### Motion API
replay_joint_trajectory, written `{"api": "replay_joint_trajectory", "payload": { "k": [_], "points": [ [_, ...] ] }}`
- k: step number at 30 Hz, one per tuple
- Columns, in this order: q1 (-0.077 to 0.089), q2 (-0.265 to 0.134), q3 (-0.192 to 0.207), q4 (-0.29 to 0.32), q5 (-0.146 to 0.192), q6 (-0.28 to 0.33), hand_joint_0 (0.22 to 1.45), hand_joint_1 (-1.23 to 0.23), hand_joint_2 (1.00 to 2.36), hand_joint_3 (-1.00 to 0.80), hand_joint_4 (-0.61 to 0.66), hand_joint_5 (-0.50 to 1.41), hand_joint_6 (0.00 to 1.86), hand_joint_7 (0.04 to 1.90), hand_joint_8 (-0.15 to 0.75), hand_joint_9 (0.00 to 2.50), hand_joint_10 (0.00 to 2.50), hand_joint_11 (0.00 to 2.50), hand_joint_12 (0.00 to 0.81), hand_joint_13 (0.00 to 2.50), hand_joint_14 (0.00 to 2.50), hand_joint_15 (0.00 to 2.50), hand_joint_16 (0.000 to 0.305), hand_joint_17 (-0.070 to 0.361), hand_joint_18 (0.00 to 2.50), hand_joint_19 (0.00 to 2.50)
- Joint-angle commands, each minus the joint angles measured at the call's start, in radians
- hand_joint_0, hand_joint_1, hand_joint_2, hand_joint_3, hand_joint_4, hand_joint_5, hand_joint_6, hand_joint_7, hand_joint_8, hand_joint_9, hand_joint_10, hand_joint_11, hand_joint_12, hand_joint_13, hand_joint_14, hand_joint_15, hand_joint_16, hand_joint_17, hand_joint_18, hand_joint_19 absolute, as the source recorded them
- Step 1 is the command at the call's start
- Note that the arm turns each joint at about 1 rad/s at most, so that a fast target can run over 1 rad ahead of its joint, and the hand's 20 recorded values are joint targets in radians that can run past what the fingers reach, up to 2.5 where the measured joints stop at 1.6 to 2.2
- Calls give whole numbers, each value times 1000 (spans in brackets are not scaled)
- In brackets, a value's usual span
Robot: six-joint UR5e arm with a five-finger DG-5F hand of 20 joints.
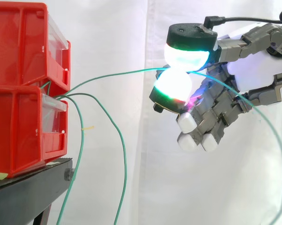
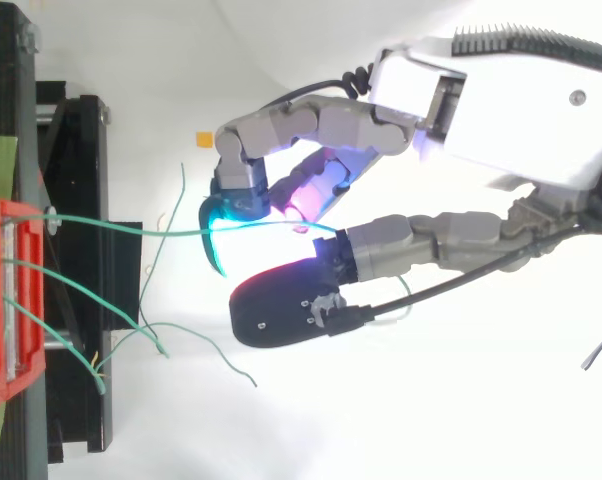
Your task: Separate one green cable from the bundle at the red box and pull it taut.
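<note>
Your hand (image 1: 216,117) pinches one green cable (image 1: 117,73) between its pads (image 1: 178,84), separated from the bundle (image 1: 87,93) at the red box (image 1: 24,131); next, draw away until its bow straightens.

One camera stands beside my work, about level with the red boxes (image 1: 24,89), facing the white curtain (image 1: 131,187), close in. The other looks straight down from above. Both take in the boxes' front, the green cable (image 1: 113,74) and my fingers (image 1: 188,54).
</note>
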Motion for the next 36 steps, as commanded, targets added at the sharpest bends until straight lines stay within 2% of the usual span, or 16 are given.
{"api": "replay_joint_trajectory", "payload": {
  "k": [1,4,6,8,10,18,20,23,26,35,36],
  "points": [
    [0,-1,0,0,0,0,637,-494,1000,-500,-97,110,502,1347,273,1027,0,0,378,754,3,55,56,125,764,452],
    [0,-1,0,0,0,0,636,-494,1000,-500,-95,110,502,1344,277,1089,0,0,379,752,3,60,56,126,758,462],
    [0,0,0,0,0,0,637,-492,1000,-500,-85,110,502,1352,214,1261,0,0,336,823,8,210,55,125,767,501],
    [0,0,-1,-2,0,0,637,-492,1000,-500,-88,111,502,1352,184,1369,6,163,312,849,12,307,55,124,767,508],
    [0,0,-1,0,0,0,638,-487,1000,-500,-93,110,502,1365,172,1521,26,637,289,904,18,477,55,123,762,522],
    [0,0,0,0,0,-5,637,-476,1000,-500,-92,109,501,1371,158,1695,32,1023,298,981,18,529,54,122,771,527],
    [0,0,-1,-2,0,-5,636,-476,1000,-500,-87,109,501,1374,163,1697,31,1008,297,981,19,530,54,122,771,518],
    [0,0,0,-2,0,-5,636,-477,1000,-500,-89,110,501,1383,171,1586,27,711,316,947,16,439,55,123,774,508],
    [0,0,0,0,0,-5,636,-477,1000,-500,-87,111,501,1375,173,1539,21,570,318,948,15,415,55,123,773,506],
    [0,0,0,-2,0,-5,632,-465,1000,-500,-75,113,501,1381,173,1517,19,492,313,950,15,428,56,125,766,509],
    [0,0,0,0,0,-5,601,-382,1000,-500,-57,115,501,1382,172,1514,18,455,309,952,15,427,56,126,765,508]
  ]
}}
